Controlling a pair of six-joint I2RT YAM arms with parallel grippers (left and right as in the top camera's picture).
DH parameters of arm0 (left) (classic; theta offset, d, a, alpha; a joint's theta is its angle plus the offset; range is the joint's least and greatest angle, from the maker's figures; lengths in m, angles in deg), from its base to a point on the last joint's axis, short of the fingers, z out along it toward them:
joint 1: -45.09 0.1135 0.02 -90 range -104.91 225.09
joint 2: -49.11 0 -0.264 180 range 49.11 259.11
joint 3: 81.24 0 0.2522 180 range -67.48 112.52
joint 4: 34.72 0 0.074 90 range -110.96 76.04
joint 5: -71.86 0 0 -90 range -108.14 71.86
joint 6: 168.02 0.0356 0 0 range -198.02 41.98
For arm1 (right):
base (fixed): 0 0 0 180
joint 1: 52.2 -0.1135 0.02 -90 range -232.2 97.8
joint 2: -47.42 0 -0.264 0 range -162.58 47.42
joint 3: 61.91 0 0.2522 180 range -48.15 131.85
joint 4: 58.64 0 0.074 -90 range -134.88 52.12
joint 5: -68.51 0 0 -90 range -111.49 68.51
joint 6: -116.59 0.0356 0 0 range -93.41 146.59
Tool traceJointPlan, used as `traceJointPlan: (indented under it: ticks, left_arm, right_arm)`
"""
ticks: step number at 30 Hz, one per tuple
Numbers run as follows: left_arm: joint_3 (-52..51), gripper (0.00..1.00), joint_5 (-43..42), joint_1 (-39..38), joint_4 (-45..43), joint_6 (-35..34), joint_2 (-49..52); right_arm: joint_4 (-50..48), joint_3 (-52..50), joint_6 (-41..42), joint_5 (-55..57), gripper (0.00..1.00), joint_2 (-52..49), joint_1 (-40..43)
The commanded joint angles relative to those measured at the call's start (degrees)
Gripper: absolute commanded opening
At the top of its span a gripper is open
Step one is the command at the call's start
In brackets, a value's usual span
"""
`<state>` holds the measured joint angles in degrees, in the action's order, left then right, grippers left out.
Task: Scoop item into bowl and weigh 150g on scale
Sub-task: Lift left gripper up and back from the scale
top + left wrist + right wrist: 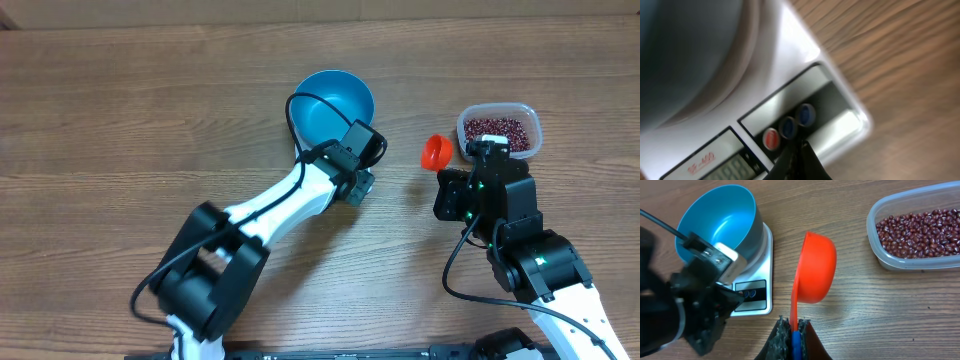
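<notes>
At twelve o'clock on the bench the blue bowl point(335, 105) sits empty on the scale point(766, 255). The left pincer point(800, 150), clenched on nothing, hovers by the buttons point(790, 126), perhaps zeroing. The right pincer point(792, 327) grips an empty orange scoop point(817, 267). The beans point(917, 227) lie in the tub point(880, 255) at two o'clock, so all scooping is left.

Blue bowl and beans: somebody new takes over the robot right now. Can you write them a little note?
Left claw: shut, empty, tips at the scale buttons.
Right claw: shut on the handle of the orange scoop, which is between the scale and the clear tub.
Blue bowl: on the scale, empty.
Beans: in the tub, none in the bowl.
Done: bowl set on scale, scoop in the claw.
Left: scoop beans into the bowl until the scale shows 150 g.
</notes>
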<state>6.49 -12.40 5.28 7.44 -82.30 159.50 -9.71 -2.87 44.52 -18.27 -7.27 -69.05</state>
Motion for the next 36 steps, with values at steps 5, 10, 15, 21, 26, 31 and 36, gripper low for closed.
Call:
traceJointPlan:
  ticks: [5,10,15,21,26,31,36]
  left_arm:
    - [0.24,0.04,0.76,-0.39,2.1,1.73,-15.26]
    - [0.24,0.04,8.57,0.5,6.62,1.7,-19.67]
    - [0.24,0.04,9.46,2.75,9.79,1.42,-20.92]
    - [0.24,1.0,1.55,7.43,10.78,0.04,-20.92]
    - [0.24,1.0,-3.28,11.08,11.19,0.44,-20.92]
    - [0.24,1.0,-5.62,12.46,12.87,5.95,-20.92]
    - [0.24,1.0,-5.6,12.46,13.49,9.07,-21.03]
  right_arm:
    - [-0.31,1.7,-0.46,0.13,0.04,0.17,0.48]
    - [-0.31,1.7,-0.46,0.13,0.03,0.17,0.48]
    - [-0.31,1.7,-0.46,0.11,0.04,0.17,0.48]
    - [-0.28,1.7,-0.46,0.13,0.04,0.2,0.48]
    - [-0.28,1.7,-0.46,0.11,0.04,0.2,0.48]
    - [-0.26,1.7,-0.46,0.11,0.04,0.17,0.48]
    - [-0.31,1.7,-0.46,0.13,0.04,0.17,0.48]
